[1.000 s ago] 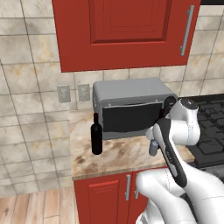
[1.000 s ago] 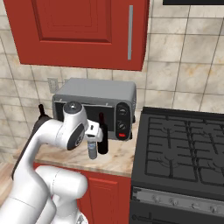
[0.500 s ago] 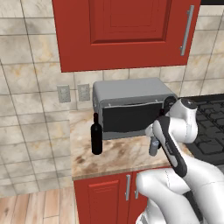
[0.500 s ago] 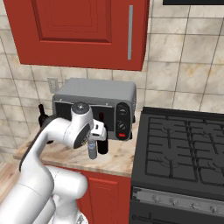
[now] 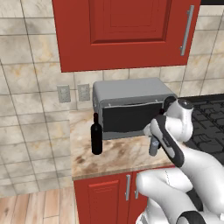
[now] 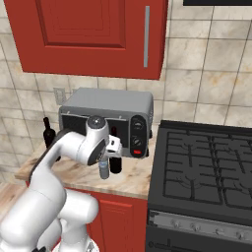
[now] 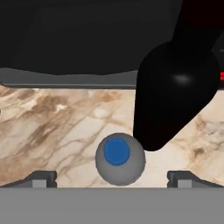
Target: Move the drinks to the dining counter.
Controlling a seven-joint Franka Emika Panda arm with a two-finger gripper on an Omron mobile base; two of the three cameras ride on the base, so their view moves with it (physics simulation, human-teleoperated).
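Nothing is moved yet: both wine bottles [image 5: 96, 140] [image 6: 115, 158] and the water bottle [image 7: 120, 158] stand on the counter [image 5: 116, 157] by the toaster oven [image 5: 131, 107], the gripper [image 7: 112, 177] wide open above the water bottle.

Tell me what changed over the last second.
The arm's wrist swung right and forward, bringing the open gripper over the water bottle beside a wine bottle. Nothing was gripped or released. The bottles, the other wine bottle and the toaster oven stayed put.
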